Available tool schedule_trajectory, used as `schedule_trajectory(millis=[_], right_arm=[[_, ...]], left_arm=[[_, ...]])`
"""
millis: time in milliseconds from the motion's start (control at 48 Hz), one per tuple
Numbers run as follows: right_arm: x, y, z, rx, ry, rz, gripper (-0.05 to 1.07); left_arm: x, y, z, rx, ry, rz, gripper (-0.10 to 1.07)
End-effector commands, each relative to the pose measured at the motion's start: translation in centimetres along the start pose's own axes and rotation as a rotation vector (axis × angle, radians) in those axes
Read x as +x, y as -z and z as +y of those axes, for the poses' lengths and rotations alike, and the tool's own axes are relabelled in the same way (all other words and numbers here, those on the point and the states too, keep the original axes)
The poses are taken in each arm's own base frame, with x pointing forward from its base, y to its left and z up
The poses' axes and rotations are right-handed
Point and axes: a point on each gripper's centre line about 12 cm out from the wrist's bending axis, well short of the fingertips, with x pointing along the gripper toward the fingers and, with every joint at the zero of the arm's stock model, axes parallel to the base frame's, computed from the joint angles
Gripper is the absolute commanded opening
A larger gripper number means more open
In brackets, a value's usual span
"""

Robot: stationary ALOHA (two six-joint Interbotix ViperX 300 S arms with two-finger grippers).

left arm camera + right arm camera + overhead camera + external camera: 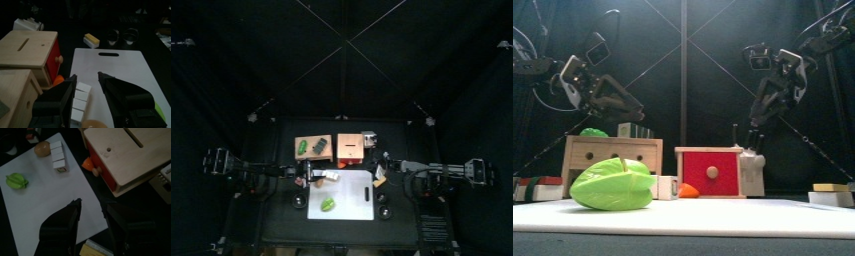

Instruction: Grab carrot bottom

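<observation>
I see left gripper (92, 87) jaws apart, empty, above white block row (79, 101) on cutting board (127, 70). Right gripper (92, 214) jaws apart, empty, over board edge. Orange carrot piece (89, 164) sits against red box (127, 159), beside board.

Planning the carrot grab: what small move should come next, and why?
Probably lower the right gripper toward the orange carrot piece. Its fingers look open and hover above the white cutting board, while the carrot piece lies untouched against the red box.
</observation>
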Motion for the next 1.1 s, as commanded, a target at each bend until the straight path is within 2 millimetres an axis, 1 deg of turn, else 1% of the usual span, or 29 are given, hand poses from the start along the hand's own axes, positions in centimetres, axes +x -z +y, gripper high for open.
schedule_trajectory(millis=[0,146,250,417,604,688,812,938,1083], right_arm=[[-0.2,0.0,0.1,-0.006,-0.007,-0.010,0.75],[0.0,0.7,0.0,-0.008,-0.005,0.009,0.75],[0.1,1.2,0.0,-0.011,-0.005,0.020,0.75],[0.3,1.8,-0.1,-0.007,-0.005,0.033,0.75],[0.6,2.2,0.0,-0.005,-0.010,0.045,0.75],[0.9,2.4,0.0,-0.004,-0.009,0.056,0.75],[1.4,2.7,0.2,0.003,-0.011,0.072,0.75],[1.8,2.9,0.6,-0.011,-0.018,0.089,0.75],[2.2,3.3,0.7,-0.014,-0.017,0.108,0.75]], left_arm=[[2.1,-0.9,0.2,-0.015,-0.013,0.003,0.80],[5.5,-0.9,0.9,-0.048,-0.041,0.120,0.81],[7.1,-0.5,1.8,-0.067,-0.062,0.211,0.82],[8.9,1.0,2.6,-0.059,-0.070,0.335,0.86],[10.1,1.2,3.2,-0.057,-0.079,0.355,0.91],[10.7,1.7,3.4,-0.047,-0.078,0.377,0.91],[11.2,2.4,3.6,0.002,-0.063,0.414,0.91],[11.5,2.5,3.7,0.062,-0.047,0.434,0.91],[11.4,2.0,3.9,0.145,-0.031,0.434,0.91]])
